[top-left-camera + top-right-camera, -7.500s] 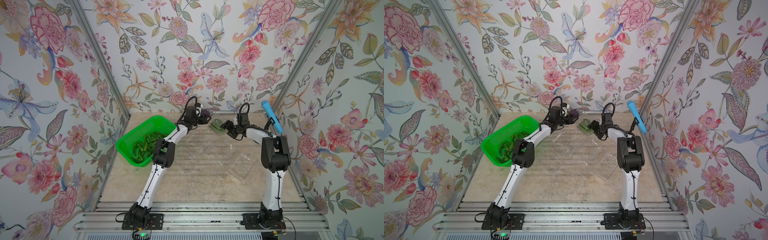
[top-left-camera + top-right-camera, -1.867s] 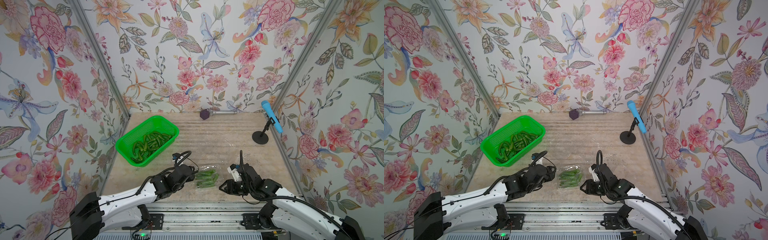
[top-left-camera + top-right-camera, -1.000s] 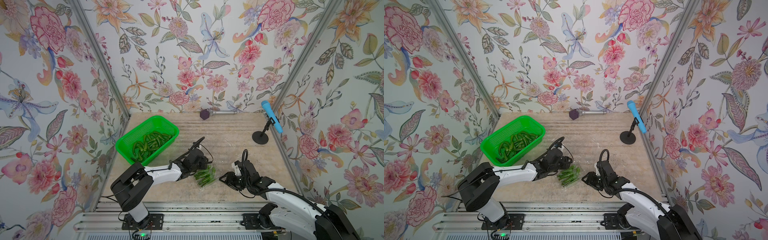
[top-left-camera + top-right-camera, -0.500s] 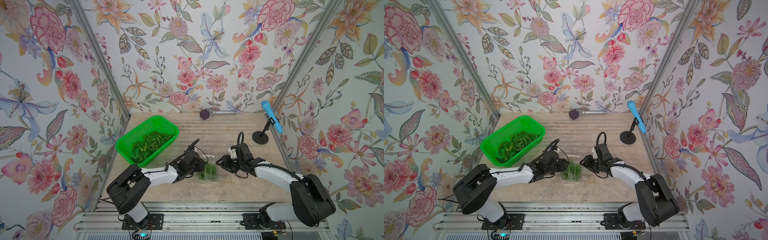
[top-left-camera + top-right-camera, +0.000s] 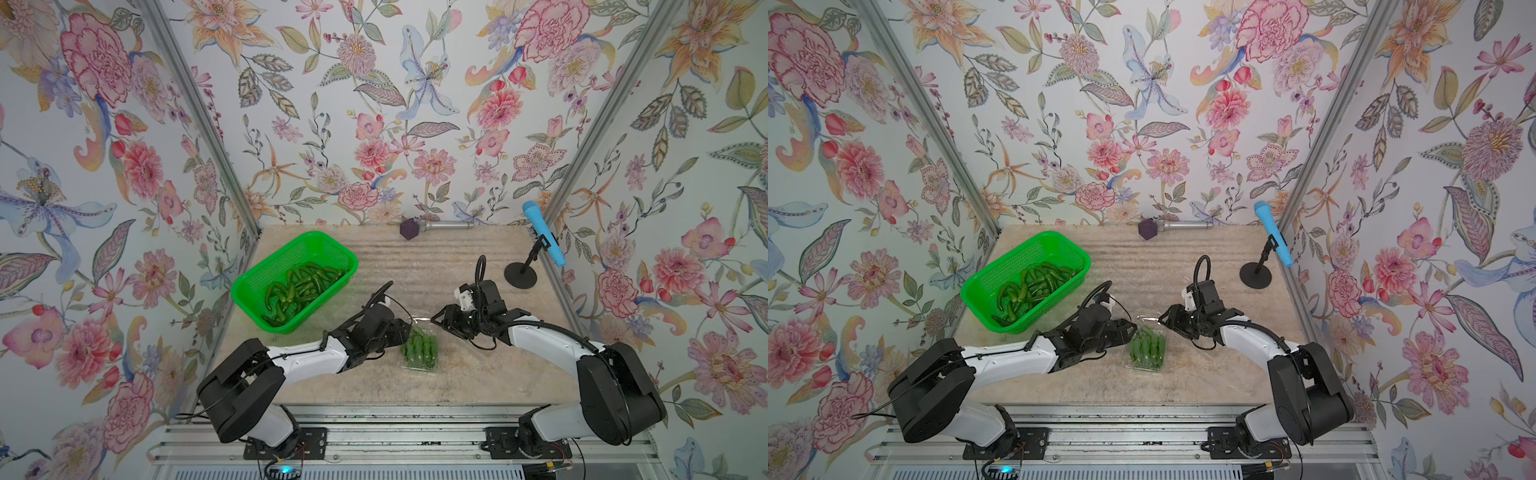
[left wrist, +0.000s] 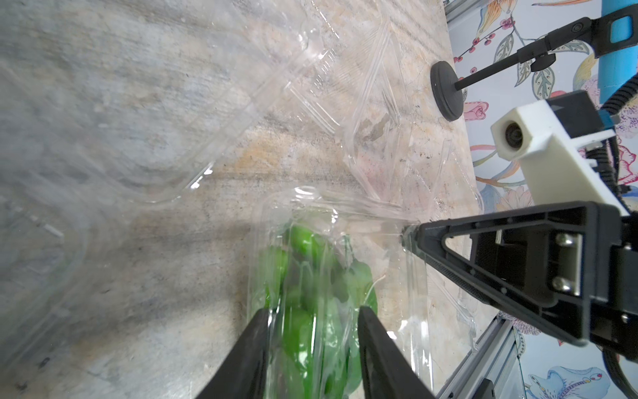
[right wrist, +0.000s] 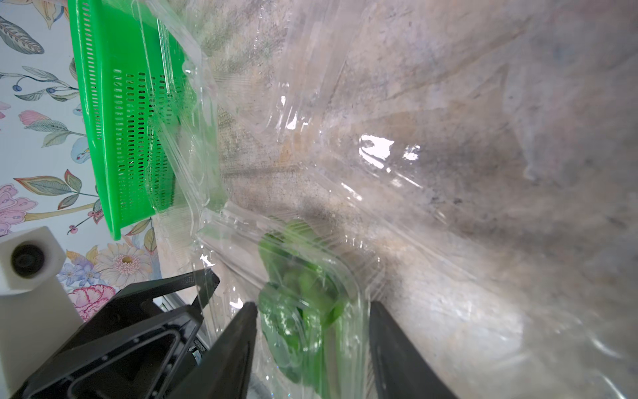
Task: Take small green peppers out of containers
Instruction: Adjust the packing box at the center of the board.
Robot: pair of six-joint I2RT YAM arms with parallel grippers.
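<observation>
Left wrist: clear container [image 6: 310,214] packed with green peppers [image 6: 300,248]; left gripper [image 6: 314,310] hovers over it, part open; right gripper [image 7: 313,304]: hold unclear.

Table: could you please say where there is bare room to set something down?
Bare: the table strip by the front rail, and the back strip beside the lying microphone. Crowded: the middle, empty clear containers between green basket and microphone stand.
</observation>
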